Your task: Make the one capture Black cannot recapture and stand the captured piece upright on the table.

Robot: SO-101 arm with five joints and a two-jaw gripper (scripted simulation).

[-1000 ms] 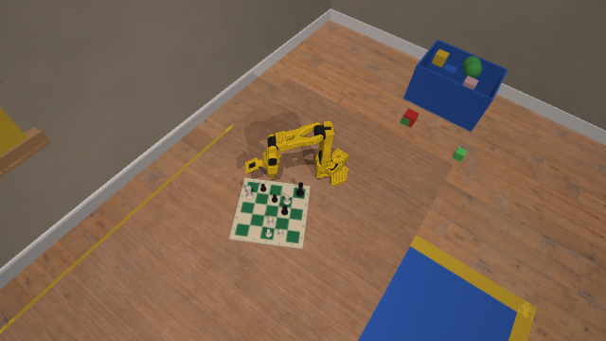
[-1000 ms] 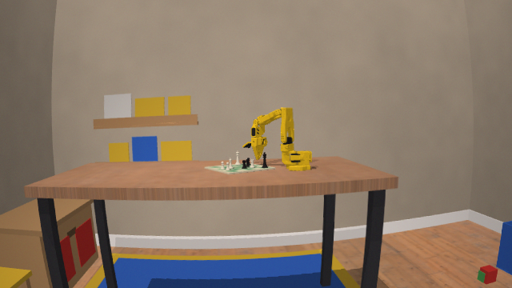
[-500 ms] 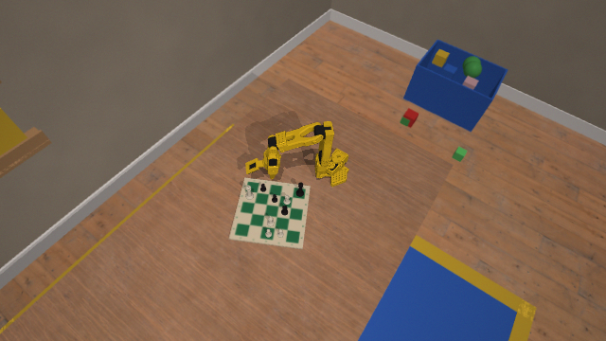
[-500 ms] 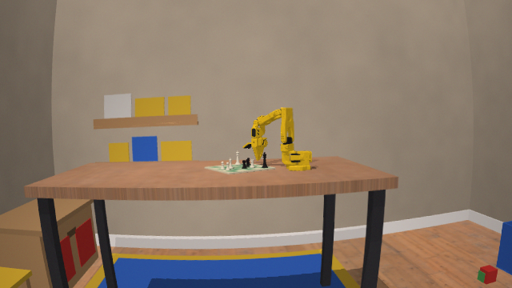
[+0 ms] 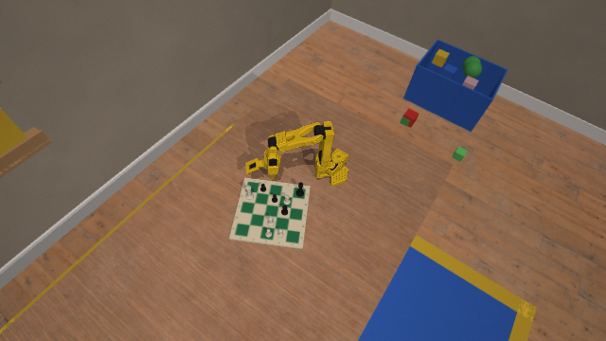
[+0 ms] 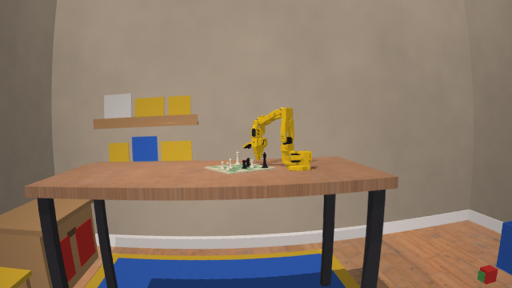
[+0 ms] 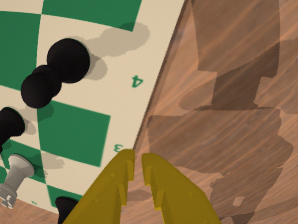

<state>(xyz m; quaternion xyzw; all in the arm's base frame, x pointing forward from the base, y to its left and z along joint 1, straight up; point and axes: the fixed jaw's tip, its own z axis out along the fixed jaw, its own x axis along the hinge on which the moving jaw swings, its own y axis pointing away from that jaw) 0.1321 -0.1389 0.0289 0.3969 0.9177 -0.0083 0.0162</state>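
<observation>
The chessboard [image 5: 246, 219] lies on the wooden surface [image 6: 160, 180] just in front of the yellow arm [image 5: 303, 134]. The gripper [image 7: 136, 163] hangs clenched and empty at the board's edge, near rank 3. Only the wrist view shows the rank numbers; piece types are hard to make out from above. A blue bin [image 5: 445, 101] stands by the wall.

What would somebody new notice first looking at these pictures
The bright yellow arm bends down over the far edge of a small green and cream chessboard on the wooden table, its gripper with jaws shut and holding nothing. Black and white pieces crowd the board. On the floor beyond, a blue bin holds coloured toys.
</observation>
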